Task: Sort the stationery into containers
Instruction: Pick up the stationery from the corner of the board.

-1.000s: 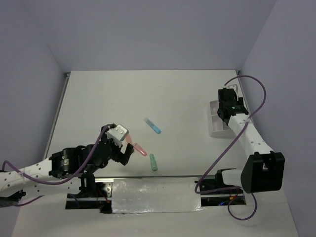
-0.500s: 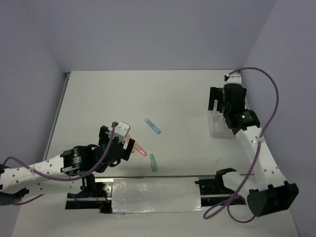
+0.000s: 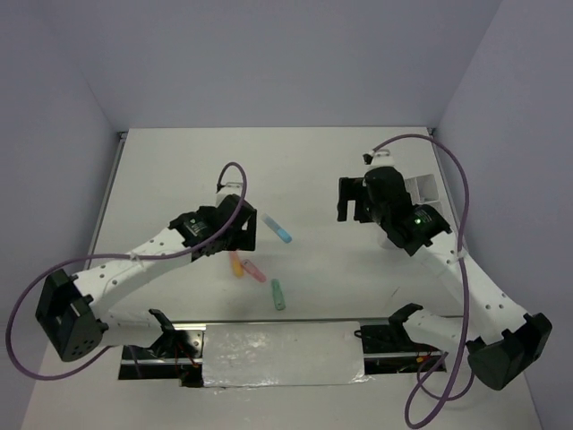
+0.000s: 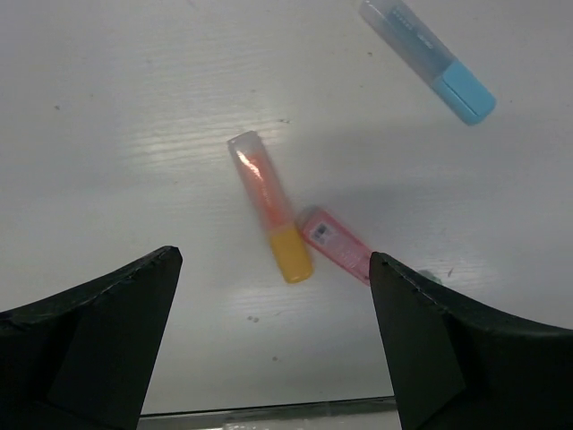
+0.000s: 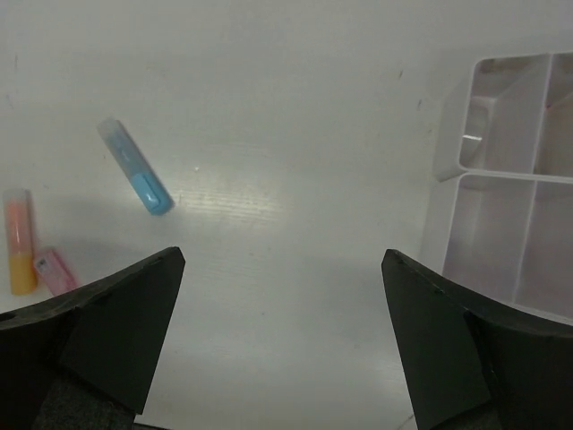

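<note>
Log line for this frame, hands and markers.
left hand: open, over orange marker | right hand: open, empty | pink marker, blue marker, green marker: on table, outside tray

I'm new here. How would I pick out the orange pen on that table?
On the white table, look near the front edge, left of centre, where three stubby markers lie together. The stubby orange marker with the clear cap is the leftmost, right beside the short pink marker, with the small green marker further right. It alone is orange, and half see-through.
</note>
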### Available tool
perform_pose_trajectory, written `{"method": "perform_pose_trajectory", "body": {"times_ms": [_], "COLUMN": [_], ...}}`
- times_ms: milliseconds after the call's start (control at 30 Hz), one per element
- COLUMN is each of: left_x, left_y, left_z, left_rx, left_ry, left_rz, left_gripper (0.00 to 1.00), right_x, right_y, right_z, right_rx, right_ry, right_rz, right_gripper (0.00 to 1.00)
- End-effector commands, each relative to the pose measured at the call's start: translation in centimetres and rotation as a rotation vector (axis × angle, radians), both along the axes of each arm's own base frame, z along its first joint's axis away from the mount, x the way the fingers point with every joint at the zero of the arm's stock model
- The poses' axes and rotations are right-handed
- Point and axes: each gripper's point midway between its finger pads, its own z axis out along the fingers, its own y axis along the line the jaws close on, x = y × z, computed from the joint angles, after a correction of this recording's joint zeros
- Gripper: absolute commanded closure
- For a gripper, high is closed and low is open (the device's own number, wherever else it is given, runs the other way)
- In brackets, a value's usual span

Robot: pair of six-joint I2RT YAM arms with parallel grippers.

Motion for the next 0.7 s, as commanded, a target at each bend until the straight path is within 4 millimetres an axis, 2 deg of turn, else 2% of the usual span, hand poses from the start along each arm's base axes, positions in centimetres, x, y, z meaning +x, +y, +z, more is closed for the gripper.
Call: {"method": "perform_pose_trajectory", "body": {"times_ms": [0,33,67,100,200,233,300,333,367,433,467,500,533,567,600,633,667], "left_x": [0.2,0.4,0.4,0.3,0.0,-0.1,-0.4,-0.5,-0.6,-0.6,-0.6,-0.5,-0.5,-0.5,-0.7,-0.8,-0.9], "left_y": [-2.9,-2.5,-2.4,-2.4,-2.0,-1.7,0.0,0.7,1.4,2.9,3.3,3.6,3.9,4.2,4.6,4.7,4.8], "left_z": [0.3,-0.1,-0.2,-0.4,-0.3,0.0,0.8,1.2,1.6,3.2,3.8,4.9,5.3,5.9,6.1,6.3,6.4], "left_rx": [-0.135,-0.099,-0.093,-0.110,-0.141,-0.151,-0.124,-0.108,-0.082,-0.036,-0.002,-0.003,0.023,0.028,0.044,0.052,0.051], "left_ry": [0.066,0.064,0.062,0.064,0.063,0.054,0.019,0.000,-0.016,-0.065,-0.076,-0.104,-0.109,-0.122,-0.126,-0.127,-0.127], "left_rz": [0.093,0.135,0.165,0.217,0.287,0.305,0.357,0.366,0.359,0.361,0.323,0.307,0.288,0.288,0.282,0.271,0.266], "left_gripper": [0.01,0.01,0.01,0.01,0.01,0.01,0.01,0.01,0.01,0.01,0.01,0.01,0.01,0.01,0.01,0.01,0.01], "right_x": [-1.6,-2.4,-2.5,-4.1,-5.3,-6.8,-7.3,-8.6,-8.8,-9.2,-9.9,-10.0,-10.6,-10.8,-11.1,-11.4,-11.8], "right_y": [2.7,3.9,5.2,7.2,9.5,10.8,12.1,13.6,14.1,15.6,16.5,17.5,18.3,18.9,19.7,20.0,20.4], "right_z": [-1.8,-3.4,-3.5,-5.1,-6.8,-7.9,-8.6,-8.8,-10.0,-10.3,-11.9,-11.6,-12.7,-13.0,-12.9,-14.0,-14.2], "right_rx": [0.048,0.067,0.099,0.114,0.164,0.159,0.152,0.145,0.097,0.072,0.026,0.028,0.000,-0.008,-0.003,-0.032,-0.037], "right_ry": [0.058,0.089,0.063,0.097,0.112,0.132,0.121,0.129,0.152,0.176,0.217,0.218,0.241,0.249,0.261,0.288,0.298], "right_rz": [0.071,0.119,0.141,0.190,0.166,0.198,0.176,0.221,0.216,0.231,0.262,0.282,0.304,0.315,0.329,0.338,0.350], "right_gripper": [0.00,0.00,0.00,0.00,0.00,0.00,0.01,0.03,0.05,0.11,0.20,0.24,0.30,0.34,0.37,0.40,0.41]}}
